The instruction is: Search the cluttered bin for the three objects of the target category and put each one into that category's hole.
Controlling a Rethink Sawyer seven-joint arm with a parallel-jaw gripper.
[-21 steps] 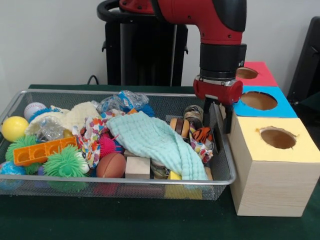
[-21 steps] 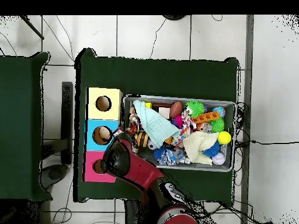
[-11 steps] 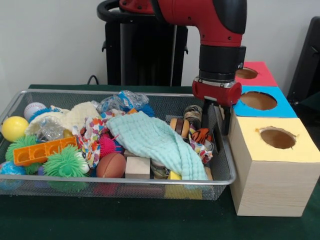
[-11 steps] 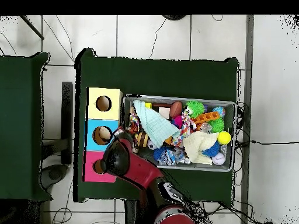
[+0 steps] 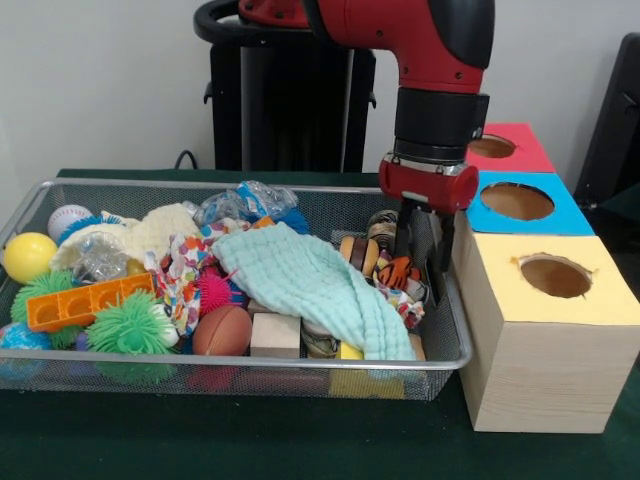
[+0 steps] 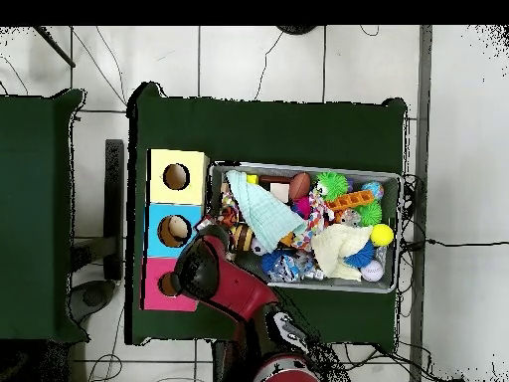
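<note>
The green worktop carries a wire-mesh bin crammed with toys, and just beside its end stands a wooden box with yellow, blue and red tops, each with a round hole; a mint cloth lies draped across the bin's middle; my gripper hangs inside the bin at the end nearest the box, its two fingers spread apart and holding nothing; a small tiger-striped toy lies just beside them, on the pile.
</note>
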